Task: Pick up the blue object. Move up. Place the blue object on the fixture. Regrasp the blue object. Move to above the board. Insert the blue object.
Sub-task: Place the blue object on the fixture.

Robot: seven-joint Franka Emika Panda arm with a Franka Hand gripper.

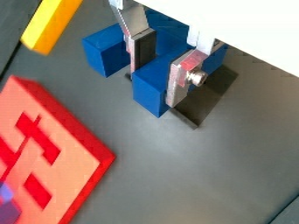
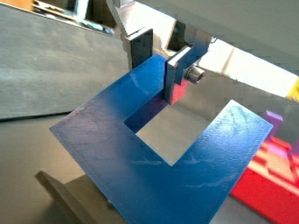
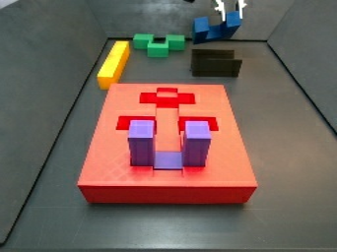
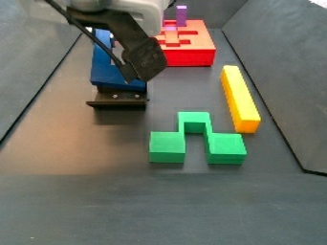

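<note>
Nearest me, the blue object (image 2: 163,153) fills my wrist view; my gripper (image 1: 163,54) pinches it over the fixture (image 4: 118,99).

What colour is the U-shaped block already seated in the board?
Purple, clearest in a side view, standing in the red board. The gripper is far off.
</note>
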